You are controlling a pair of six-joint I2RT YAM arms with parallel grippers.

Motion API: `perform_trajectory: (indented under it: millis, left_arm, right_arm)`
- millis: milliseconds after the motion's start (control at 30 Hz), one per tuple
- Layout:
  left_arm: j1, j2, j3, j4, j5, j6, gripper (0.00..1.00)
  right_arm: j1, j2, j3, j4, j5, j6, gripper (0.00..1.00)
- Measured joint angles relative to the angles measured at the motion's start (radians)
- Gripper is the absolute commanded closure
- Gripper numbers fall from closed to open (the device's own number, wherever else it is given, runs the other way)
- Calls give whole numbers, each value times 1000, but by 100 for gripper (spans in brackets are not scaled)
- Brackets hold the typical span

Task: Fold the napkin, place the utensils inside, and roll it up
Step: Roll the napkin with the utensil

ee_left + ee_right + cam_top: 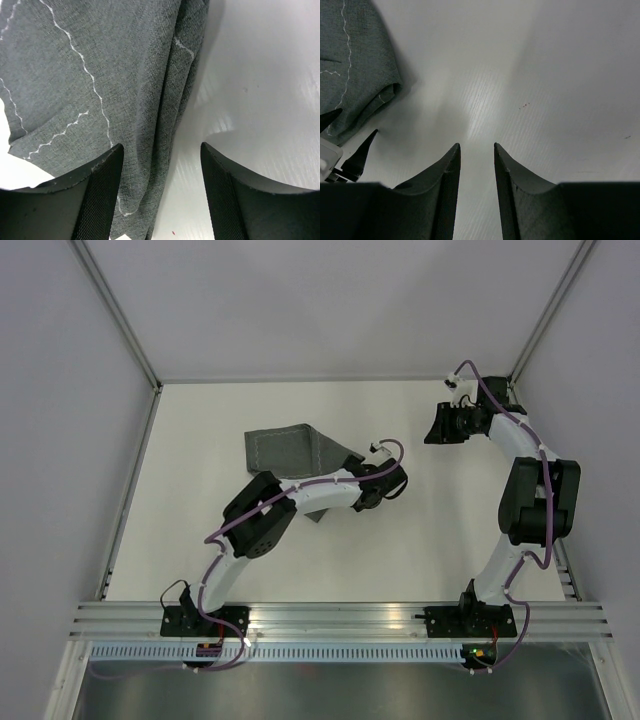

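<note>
The dark grey napkin (290, 448) lies rumpled at the middle left of the table, partly under my left arm. In the left wrist view the napkin (100, 75) is bunched, with light stitched lines, and its folded edge runs down between the jaws. My left gripper (161, 150) is open just above that edge, at the napkin's right side (372, 498). My right gripper (435, 427) hovers at the back right, its fingers a narrow gap apart and empty (476, 146). The napkin's corner shows at its upper left (355, 65). No utensils are in view.
The white table (450, 540) has a metal rail (340, 618) along its near edge and grey walls on three sides. My left gripper's fingertips (357, 152) show at the lower left of the right wrist view.
</note>
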Motion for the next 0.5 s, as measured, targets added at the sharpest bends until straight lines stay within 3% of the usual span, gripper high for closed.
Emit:
perform_trajectory:
  millis: [500]
  left_arm:
    - [88,2,3,55,144,2,44]
  right_arm:
    - [-17,0,0,-3,0,-2,64]
